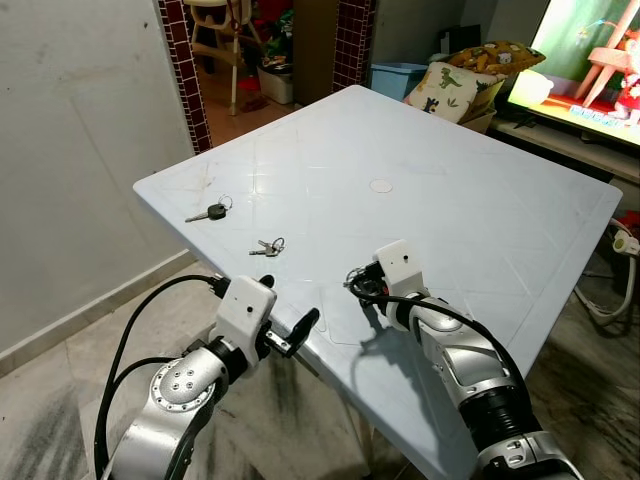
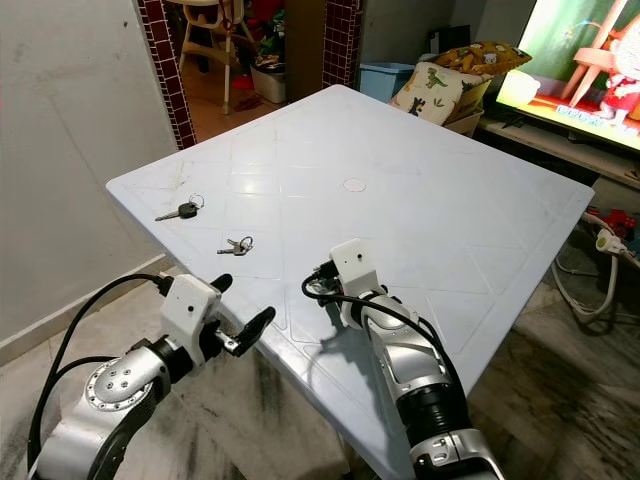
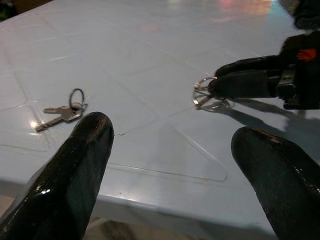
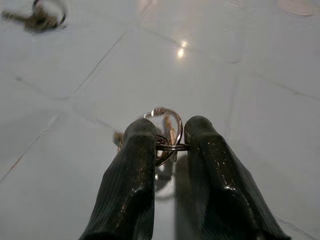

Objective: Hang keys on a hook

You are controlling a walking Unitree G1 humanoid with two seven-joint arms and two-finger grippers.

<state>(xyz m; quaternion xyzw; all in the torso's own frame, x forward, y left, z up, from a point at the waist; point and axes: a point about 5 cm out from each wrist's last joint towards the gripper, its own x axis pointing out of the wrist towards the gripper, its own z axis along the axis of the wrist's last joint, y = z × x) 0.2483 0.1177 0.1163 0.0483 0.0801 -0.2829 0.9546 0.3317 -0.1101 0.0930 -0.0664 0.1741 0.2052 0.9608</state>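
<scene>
A key ring (image 4: 168,131) hangs pinched between the fingers of my right gripper (image 4: 170,129), which is shut on it just above the white table (image 1: 470,210) near its front edge. From the head, that gripper (image 1: 357,284) is right of centre. A small pair of keys (image 1: 268,246) lies flat on the table to its left, and a black-headed key (image 1: 208,211) lies farther left near the corner. My left gripper (image 1: 286,304) is open at the table's near edge, facing the small keys (image 3: 64,111) and the held ring (image 3: 204,94).
A plain wall (image 1: 70,150) stands on the left, with a tiled doorway (image 1: 185,70) behind the table. A television (image 1: 590,55), a dinosaur cushion (image 1: 450,88) and a blue bin (image 1: 395,75) sit at the back right. Cables (image 1: 612,280) hang by the table's right side.
</scene>
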